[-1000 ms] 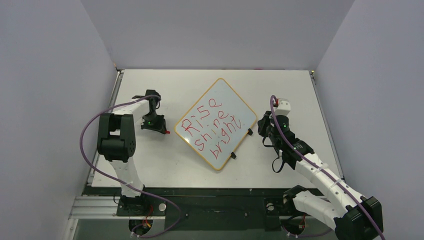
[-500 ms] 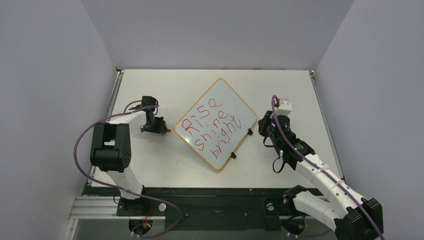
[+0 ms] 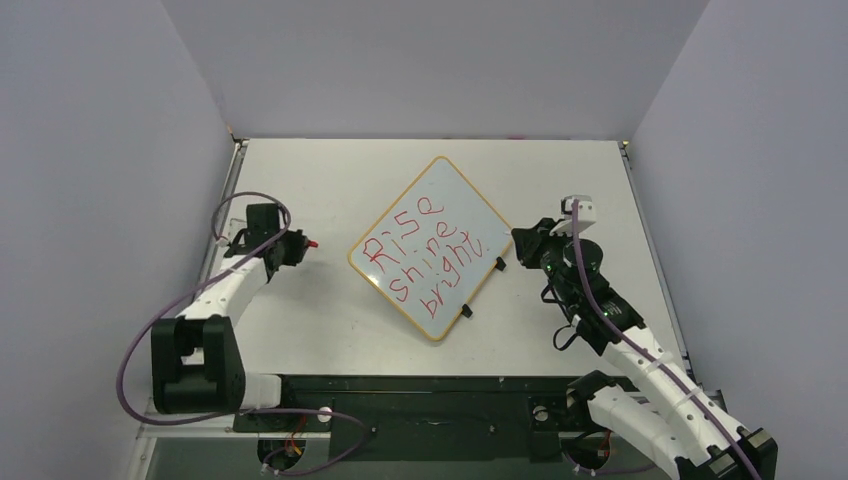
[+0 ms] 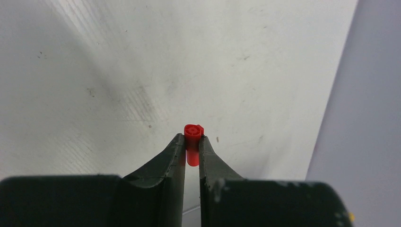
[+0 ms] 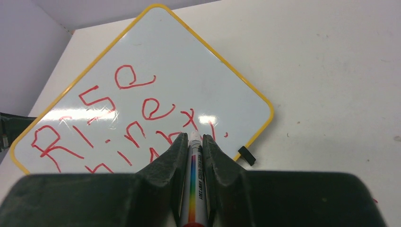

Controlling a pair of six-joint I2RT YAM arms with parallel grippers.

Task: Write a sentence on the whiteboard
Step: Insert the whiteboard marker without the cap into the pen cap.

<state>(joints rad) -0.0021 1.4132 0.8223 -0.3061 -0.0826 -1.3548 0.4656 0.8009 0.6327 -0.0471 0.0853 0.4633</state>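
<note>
Right wrist: marker (image 5: pixel 194 184) before whiteboard (image 5: pixel 156 61)

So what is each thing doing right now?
Whiteboard: lying flat on the table, "Rise shine bright." written in red.
Marker: clamped in the right gripper, pointing at the board.
Red cap: pinched in the left gripper, away from the board.

White table (image 3: pixel 330 170) carrying one board.
The whiteboard (image 3: pixel 432 245) lies flat near the middle, turned diagonally, a corner toward the far edge, with red writing and two black clips (image 3: pixel 499 264).
</note>
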